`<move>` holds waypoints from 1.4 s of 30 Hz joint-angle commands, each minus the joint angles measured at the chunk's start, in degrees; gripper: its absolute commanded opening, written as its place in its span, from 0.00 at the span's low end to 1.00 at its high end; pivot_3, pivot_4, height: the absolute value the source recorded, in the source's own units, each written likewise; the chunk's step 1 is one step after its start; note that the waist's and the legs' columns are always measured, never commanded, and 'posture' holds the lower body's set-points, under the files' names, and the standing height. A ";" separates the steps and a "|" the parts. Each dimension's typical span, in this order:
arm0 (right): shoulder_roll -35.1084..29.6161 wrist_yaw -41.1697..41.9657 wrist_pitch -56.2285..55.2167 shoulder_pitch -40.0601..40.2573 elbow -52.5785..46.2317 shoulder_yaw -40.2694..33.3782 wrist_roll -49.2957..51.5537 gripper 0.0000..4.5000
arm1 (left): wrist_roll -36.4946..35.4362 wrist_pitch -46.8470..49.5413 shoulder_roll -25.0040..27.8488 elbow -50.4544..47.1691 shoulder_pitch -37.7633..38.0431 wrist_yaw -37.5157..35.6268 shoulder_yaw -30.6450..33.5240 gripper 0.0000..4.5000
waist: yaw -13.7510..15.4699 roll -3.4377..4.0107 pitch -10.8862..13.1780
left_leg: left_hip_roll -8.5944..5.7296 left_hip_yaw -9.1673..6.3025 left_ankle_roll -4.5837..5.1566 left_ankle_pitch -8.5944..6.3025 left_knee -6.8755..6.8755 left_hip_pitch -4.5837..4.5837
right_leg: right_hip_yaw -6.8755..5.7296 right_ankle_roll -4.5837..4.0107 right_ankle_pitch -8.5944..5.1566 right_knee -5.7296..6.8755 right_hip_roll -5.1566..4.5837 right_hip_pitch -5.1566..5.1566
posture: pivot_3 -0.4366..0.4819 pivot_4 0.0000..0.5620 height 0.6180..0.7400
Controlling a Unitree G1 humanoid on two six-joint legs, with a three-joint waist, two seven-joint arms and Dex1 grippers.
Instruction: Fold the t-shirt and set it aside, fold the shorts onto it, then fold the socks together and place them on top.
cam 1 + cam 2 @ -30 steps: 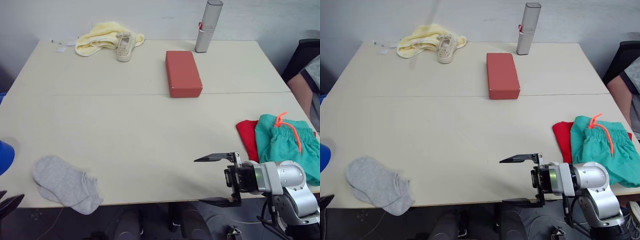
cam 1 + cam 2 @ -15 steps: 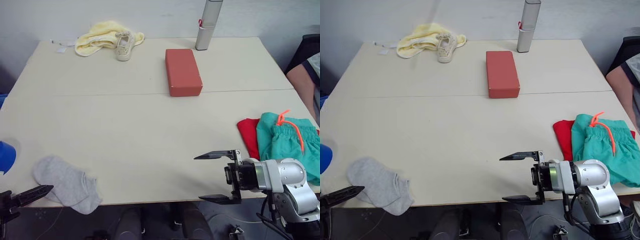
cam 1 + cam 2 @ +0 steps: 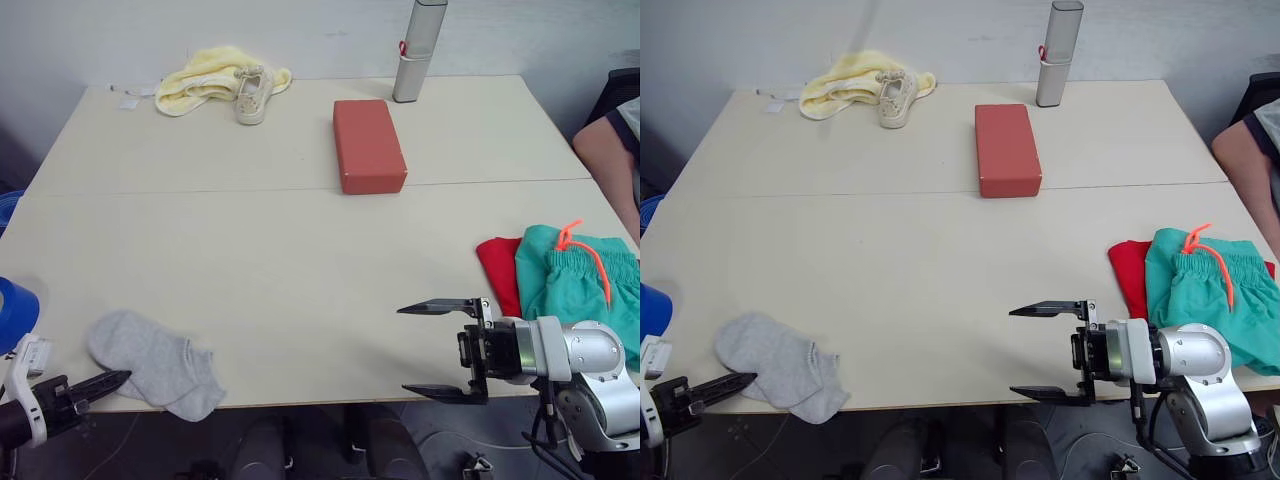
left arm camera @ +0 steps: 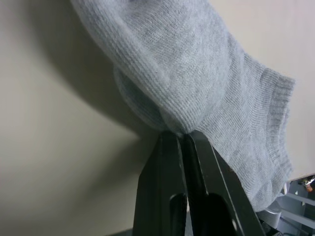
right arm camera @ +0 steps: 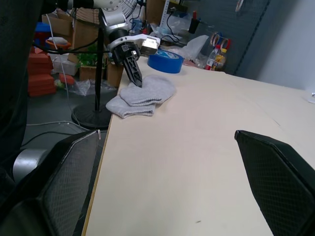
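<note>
The left gripper (image 4: pixel 183 133) sits at the table's near-left edge, about 8 o'clock on the tabletop, its two black fingers pressed together with no gap. In the left wrist view their tips meet right at the rim of the socks (image 3: pixel 152 361), and a fold of grey knit seems pinched between them, though how firm the grip is cannot be told. The socks lie one partly over the other, flat on the table (image 3: pixel 250 250) near its front edge, also around 8 o'clock.

The right gripper (image 3: pixel 441 350) hovers at the near edge at about 5 o'clock, turned sideways with its tips pointing toward the socks. Its fingers are spread wide, one above the other, and hold nothing.

The t-shirt (image 3: pixel 499 272) lies folded at about 4 o'clock near the right edge, with the shorts (image 3: pixel 575 285) folded on top of it; a strip of red shows beside the teal on the side toward the table's centre. The orange drawstring (image 3: pixel 590 255) trails across the shorts.

Farther back, a red box (image 3: pixel 369 144) rests just past the centre at 1 o'clock. A grey case (image 3: pixel 417 50) stands upright at the far edge at about 1 o'clock. A yellow towel (image 3: pixel 205 78) and a beige shoe (image 3: pixel 252 93) touch each other at the far-left corner, about 11 o'clock. A person's arm (image 3: pixel 607 160) shows past the right edge at 3 o'clock.
</note>
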 commanded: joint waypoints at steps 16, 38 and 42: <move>-3.31 -4.10 -0.56 8.08 -4.12 -8.65 -0.66 1.00 | -5.38 14.02 -43.98 -25.01 -26.93 34.70 -8.54 0.01 | 1.56 -0.53 -0.02 | -0.07 -0.14 0.18 0.34 0.38 -0.05 | -0.11 0.46 0.27 -0.01 0.23 0.34 | 0.48 0.27 1.00; -4.08 -11.32 5.02 15.22 -8.71 -13.80 1.40 1.00 | 3.64 -10.22 -28.84 -26.78 -17.96 25.46 -28.75 0.58 | 1.28 -0.54 -0.03 | 0.01 -0.18 0.31 0.34 0.33 0.00 | -0.08 0.32 0.20 -0.02 0.38 0.36 | 0.48 0.27 1.00; -4.00 -16.37 12.92 17.01 -10.66 -15.43 6.24 1.00 | 3.99 -17.35 -16.76 -26.51 -14.22 13.15 -27.37 0.58 | 1.33 -0.53 -0.01 | 0.07 -0.28 0.24 0.36 0.29 0.00 | -0.18 0.15 0.10 0.03 0.40 0.32 | 0.48 0.27 1.00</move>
